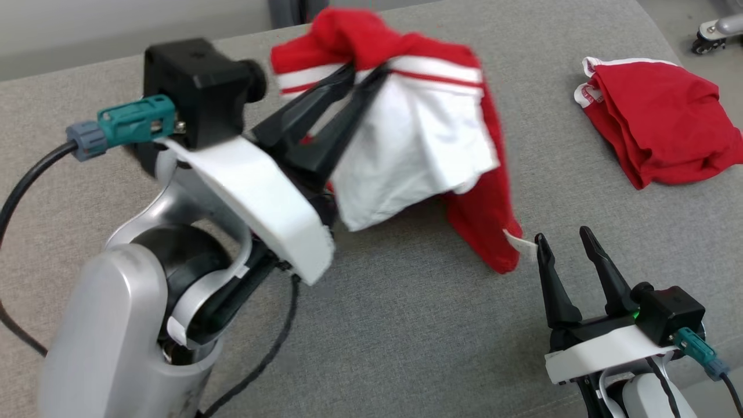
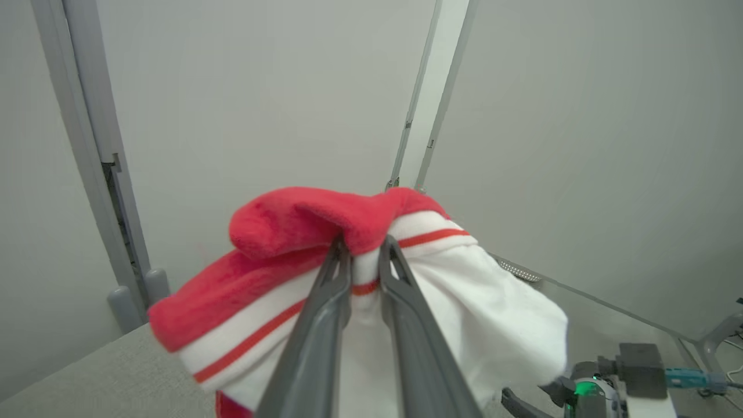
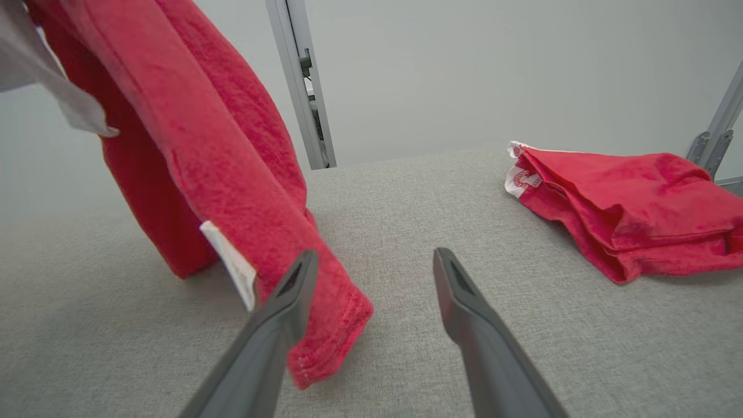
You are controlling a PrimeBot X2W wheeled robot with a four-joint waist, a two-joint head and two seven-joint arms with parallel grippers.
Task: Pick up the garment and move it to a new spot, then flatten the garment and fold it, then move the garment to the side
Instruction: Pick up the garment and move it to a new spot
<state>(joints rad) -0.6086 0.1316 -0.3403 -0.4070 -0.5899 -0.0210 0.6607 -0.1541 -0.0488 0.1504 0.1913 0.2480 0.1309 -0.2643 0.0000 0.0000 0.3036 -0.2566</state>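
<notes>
Grey fabric-topped bench (image 1: 406, 348), pale wall panels behind.

Left tool (image 1: 367, 69): pressed together on a bunched fold of the garment (image 1: 418, 145), which is red terry with a white panel and a red-and-white stripe band. Garment hangs from that pinch, raised, well to the left of the folded red pile (image 1: 662, 128). Its lowest red corner looks to brush the bench; contact is hard to confirm.

Right tool (image 1: 563, 234): spread, pinching nothing, nearer than the pile and left of it, just beside the hanging corner with its white tag (image 3: 229, 261).

Progress, as judged: pickup done, relocation in hand. Flattening, folding and moving aside not yet done. Cloth crumpled and doubled over itself.
</notes>
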